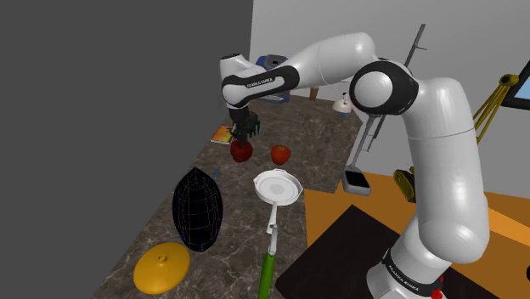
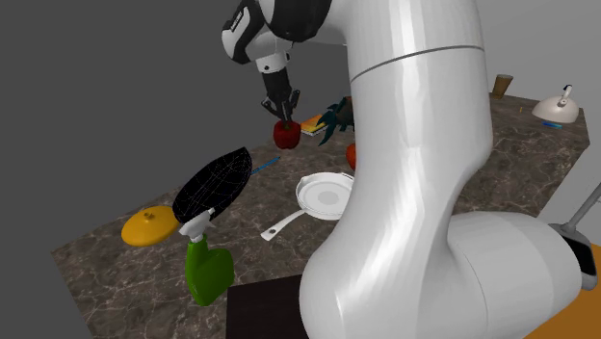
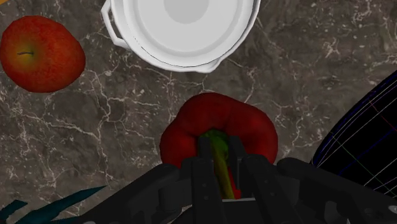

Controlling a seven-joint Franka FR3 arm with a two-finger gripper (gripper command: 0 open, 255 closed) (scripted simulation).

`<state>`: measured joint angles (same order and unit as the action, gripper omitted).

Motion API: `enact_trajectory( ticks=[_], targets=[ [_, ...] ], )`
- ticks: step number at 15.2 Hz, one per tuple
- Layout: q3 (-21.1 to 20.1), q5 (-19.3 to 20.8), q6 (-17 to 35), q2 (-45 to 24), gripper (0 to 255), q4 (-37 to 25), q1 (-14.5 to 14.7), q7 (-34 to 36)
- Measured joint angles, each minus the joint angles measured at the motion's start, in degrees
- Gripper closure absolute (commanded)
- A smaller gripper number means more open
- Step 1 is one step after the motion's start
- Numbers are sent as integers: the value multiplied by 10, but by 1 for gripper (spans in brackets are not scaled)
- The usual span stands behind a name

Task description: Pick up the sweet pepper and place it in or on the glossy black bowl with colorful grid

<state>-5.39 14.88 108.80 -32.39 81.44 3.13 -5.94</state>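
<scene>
The red sweet pepper (image 3: 219, 127) has a green stem (image 3: 219, 156), and my gripper (image 3: 219, 167) is shut on that stem from above. In the shoulder view the pepper (image 1: 242, 151) hangs under the gripper (image 1: 246, 133) near the back of the dark marble counter (image 1: 170, 217); I cannot tell if it touches the surface. The black bowl with a thin grid of coloured lines (image 1: 197, 210) lies flat on the counter, nearer the front. In the second exterior view the pepper (image 2: 286, 134) under the gripper (image 2: 281, 114) is up and to the right of the bowl (image 2: 214, 183).
A red apple (image 1: 281, 154) lies just beside the pepper. A white pan (image 1: 278, 187) with a long handle sits between the pepper and the counter's front. An orange lid (image 1: 161, 267) and a green spray bottle (image 2: 207, 270) are near the counter's front. Books (image 1: 223, 134) lie behind.
</scene>
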Motion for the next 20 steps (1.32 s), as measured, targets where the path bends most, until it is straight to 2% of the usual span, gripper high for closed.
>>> enact_trajectory(
  ticks=[4, 6, 10, 20],
  targets=[
    [0, -3, -26, 7, 255, -20, -1, -7],
    [-4, -3, -42, 6, 255, -34, 10, 3],
    [-15, -3, -62, 13, 255, -39, 43, 42],
    [-40, 1, -148, -31, 255, -150, 136, 135]
  ],
)
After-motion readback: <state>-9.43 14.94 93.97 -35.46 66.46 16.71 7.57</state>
